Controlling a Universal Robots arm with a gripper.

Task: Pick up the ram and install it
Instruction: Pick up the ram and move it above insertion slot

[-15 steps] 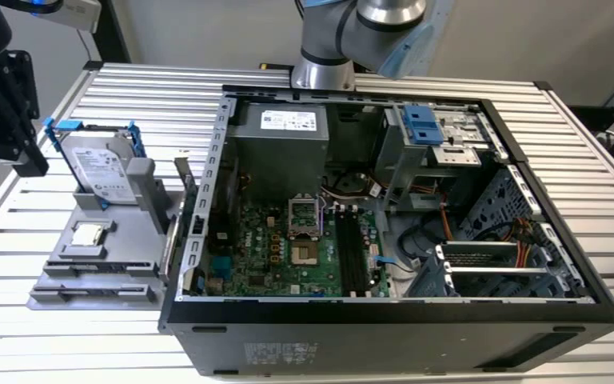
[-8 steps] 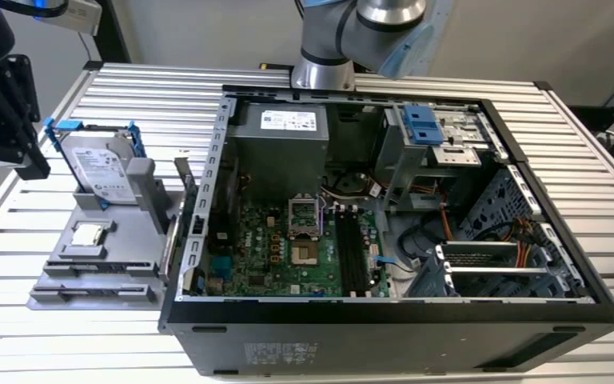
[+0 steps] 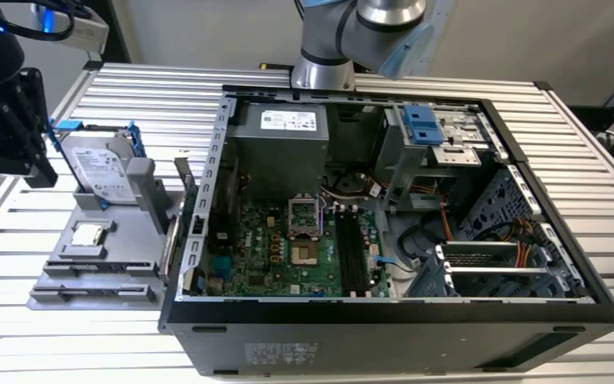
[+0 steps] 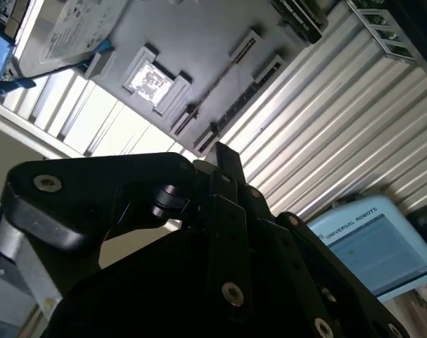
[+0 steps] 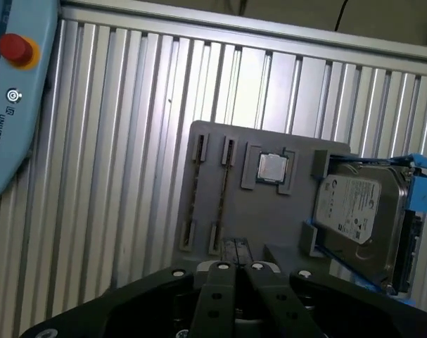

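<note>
Closed claw [image 5: 236, 246] near ram [image 5: 221, 190] in holder [image 5: 269, 218]

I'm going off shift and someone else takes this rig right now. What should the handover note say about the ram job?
Gripper: shut, apparently holding nothing, hovering above the gray holder beside the computer case.
Ram: seems to stand on edge in the holder's slots, not gripped.
Done: nothing picked up yet.
Left: the pick-up and the install; the black memory slots on the motherboard look empty.

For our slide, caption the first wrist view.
Black gripper facing grey parts tray holding square silver processor chip and blue-bracketed silver hard drive.
</note>
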